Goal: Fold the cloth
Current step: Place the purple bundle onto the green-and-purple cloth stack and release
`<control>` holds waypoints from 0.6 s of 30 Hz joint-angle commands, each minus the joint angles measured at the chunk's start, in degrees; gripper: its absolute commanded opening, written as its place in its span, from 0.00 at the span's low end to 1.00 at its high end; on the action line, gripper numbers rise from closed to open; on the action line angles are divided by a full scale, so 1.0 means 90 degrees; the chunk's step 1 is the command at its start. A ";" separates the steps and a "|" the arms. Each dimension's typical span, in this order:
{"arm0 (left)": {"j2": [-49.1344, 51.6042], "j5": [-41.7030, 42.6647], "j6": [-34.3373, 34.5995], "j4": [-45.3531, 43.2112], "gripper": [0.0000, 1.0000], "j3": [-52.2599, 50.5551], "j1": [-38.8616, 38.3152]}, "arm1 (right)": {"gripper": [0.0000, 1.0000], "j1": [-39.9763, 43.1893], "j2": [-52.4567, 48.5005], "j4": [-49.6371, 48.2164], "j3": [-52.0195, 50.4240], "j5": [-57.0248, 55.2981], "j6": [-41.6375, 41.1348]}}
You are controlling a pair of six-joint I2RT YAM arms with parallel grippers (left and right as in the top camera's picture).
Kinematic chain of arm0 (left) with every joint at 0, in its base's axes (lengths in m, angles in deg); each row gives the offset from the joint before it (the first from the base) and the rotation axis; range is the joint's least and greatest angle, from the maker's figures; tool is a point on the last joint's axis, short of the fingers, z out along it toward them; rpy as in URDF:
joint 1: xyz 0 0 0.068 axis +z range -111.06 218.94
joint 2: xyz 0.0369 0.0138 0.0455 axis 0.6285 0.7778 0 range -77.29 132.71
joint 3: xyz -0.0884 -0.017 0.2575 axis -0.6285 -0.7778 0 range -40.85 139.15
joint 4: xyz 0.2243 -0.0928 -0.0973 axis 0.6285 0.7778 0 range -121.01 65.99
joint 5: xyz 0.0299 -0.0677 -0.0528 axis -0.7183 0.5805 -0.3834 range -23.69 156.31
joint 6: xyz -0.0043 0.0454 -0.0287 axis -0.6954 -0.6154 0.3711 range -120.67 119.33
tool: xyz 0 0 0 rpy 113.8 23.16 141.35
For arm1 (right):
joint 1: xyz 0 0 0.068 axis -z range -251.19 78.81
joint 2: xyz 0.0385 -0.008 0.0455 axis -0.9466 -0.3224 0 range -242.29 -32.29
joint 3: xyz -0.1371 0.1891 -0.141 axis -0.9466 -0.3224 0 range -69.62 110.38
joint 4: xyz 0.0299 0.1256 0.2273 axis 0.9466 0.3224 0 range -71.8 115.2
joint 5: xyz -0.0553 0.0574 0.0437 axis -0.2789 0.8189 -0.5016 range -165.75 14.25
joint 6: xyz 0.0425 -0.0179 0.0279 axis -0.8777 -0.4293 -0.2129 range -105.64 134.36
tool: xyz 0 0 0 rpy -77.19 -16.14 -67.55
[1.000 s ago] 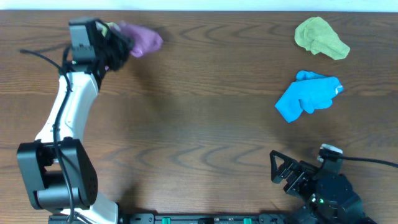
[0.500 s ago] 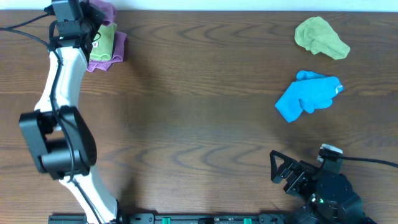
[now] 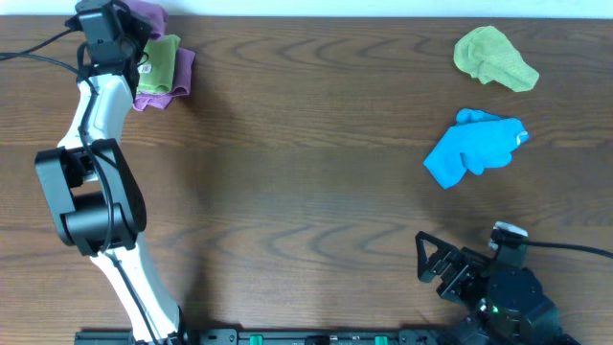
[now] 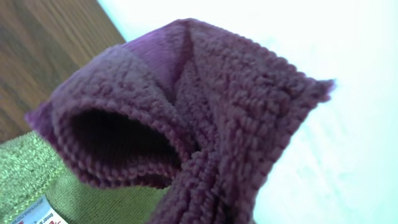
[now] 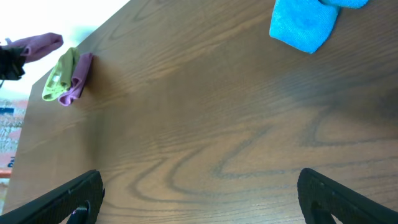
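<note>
Left fingers [image 3: 129, 29] at the far left corner of the surface [image 3: 306, 192], closed on a bunched edge of the cloth [image 3: 153, 15]. The fingers themselves are hidden in the left wrist view, where purple pile fills the middle of the frame. The gripped part is raised and sits at the fingertips. Another purple cloth is on the surface just right of and nearer than the fingers, lying flat under a green cloth [image 3: 160, 59]. Purple shows along that cloth's right and near edges. White tag [image 3: 146, 69] at the green cloth's left edge; cannot tell which cloth carries it. Right fingers [image 3: 436, 270] at the near right, spread fully wide, holding nothing. Blue cloth [image 3: 474, 149] crumpled ahead of them, second green cloth [image 3: 493, 57] farther ahead. Both are well apart from the left fingers.
</note>
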 commanded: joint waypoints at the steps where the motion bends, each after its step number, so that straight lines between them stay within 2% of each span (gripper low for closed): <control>1: 0.0180 0.0151 0.0027 0.0007 0.06 0.0211 0.0019 | 0.99 0.0034 0.0027 0.0015 -0.0034 -0.0083 -0.0039; 5: 0.0223 0.0182 0.0010 0.0146 0.06 0.0211 0.0019 | 0.99 0.0034 0.0027 0.0015 -0.0034 -0.0083 -0.0039; 11: 0.0520 0.0704 0.0002 0.0216 0.06 0.0211 0.0019 | 0.99 0.0034 0.0027 0.0015 -0.0034 -0.0083 -0.0039; 18: 0.0602 0.0784 -0.0221 0.0733 0.06 0.0211 0.0019 | 0.99 0.0034 0.0027 0.0015 -0.0034 -0.0083 -0.0039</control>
